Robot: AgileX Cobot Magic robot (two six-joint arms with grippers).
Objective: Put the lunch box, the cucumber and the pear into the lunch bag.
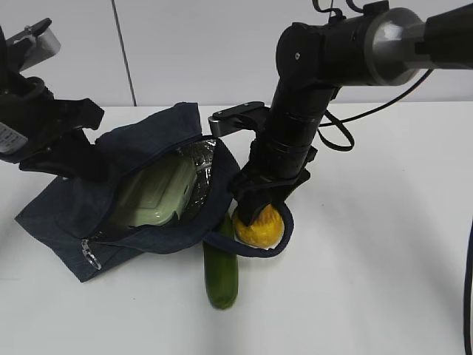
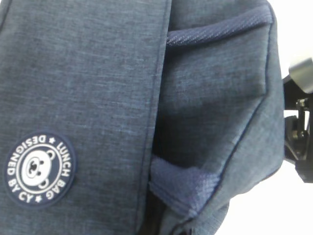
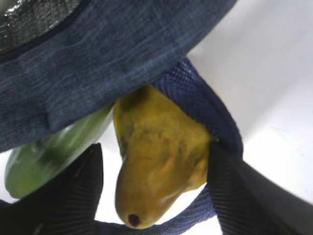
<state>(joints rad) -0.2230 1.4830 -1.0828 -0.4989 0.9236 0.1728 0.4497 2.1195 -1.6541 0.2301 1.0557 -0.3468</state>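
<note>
Illumination: bright, even, diffuse from above; white counter [image 1: 384,244] nearly overexposed.
Shadows: soft and faint beneath the lunch bag [image 1: 89,214] and cucumber [image 1: 221,277].
Glare: silver lining glinted.
Focus: exterior view sharp; pear [image 3: 156,156] close-up slightly soft, dark foreground edges blurred.

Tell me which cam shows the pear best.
Right wrist view: the pear fills the middle of the frame, yellow skin and dark blossom end visible, sitting inside the bag's handle loop beside the cucumber. The exterior view shows it small, partly hidden under the right pincer. The left wrist view shows mostly bag fabric.
</note>
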